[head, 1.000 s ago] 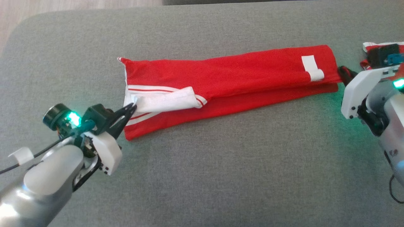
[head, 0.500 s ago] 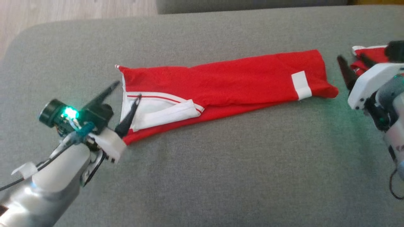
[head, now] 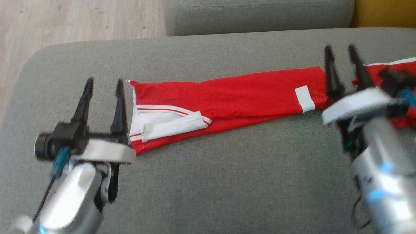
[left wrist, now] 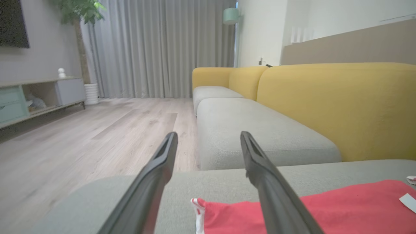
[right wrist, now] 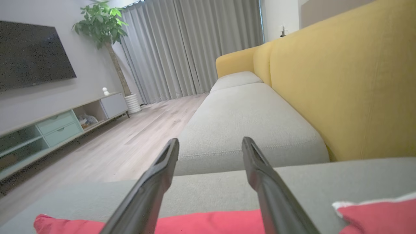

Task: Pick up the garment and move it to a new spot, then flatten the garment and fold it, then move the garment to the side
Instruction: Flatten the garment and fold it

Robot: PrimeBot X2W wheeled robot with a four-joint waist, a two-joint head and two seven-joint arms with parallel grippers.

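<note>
Head view, near edge of a grey sofa seat cushion (head: 208, 182): two silver robot forearms rise from the bottom corners. The left gripper (head: 104, 81), over the cushion's left part, has its two dark fingers spread wide w/ nothing btwn them. It sits just beside the left end of the red garment (head: 234, 94). The right gripper (head: 340, 48), blurred, near the cushion's right edge, is likewise spread wide and empty, w/ its fingers at the garment's right end. Contact can't be told.

The garment lies folded into a long narrow strip across the cushion's middle, running left to right and angled slightly toward the far right corner. At its left end a white panel (head: 165, 122) w/ thin red stripes is folded on top. Near its right end is a small white tag (head: 305, 99); any print is too small to read. A second red cloth (head: 406, 65) w/ white trim lies at the cushion's right edge, partly behind the right gripper.

Beyond the far edge: pale wood floor (head: 81, 22) at left, another grey cushion (head: 260, 14), and a yellow backrest (head: 383, 13) at far right. Wrist views, bkgd: grey curtains (left wrist: 162, 48), potted plant (right wrist: 100, 19), wall TV (right wrist: 32, 55), low TV unit (right wrist: 58, 126).
</note>
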